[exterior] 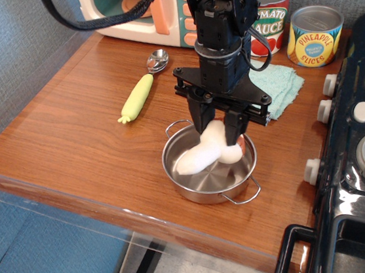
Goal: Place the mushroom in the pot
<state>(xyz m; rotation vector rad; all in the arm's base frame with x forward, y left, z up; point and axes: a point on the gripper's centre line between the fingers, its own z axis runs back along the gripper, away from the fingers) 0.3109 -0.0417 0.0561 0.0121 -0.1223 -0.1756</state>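
Claw clamped on mushroom near its cap, low inside pot at frame centre; looks light, soft, like plush or foam.

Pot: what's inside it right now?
Inside the pot is the white mushroom, with the gripper jaws closed around its upper end. Bare steel shows in front; the gripper hides the back wall.
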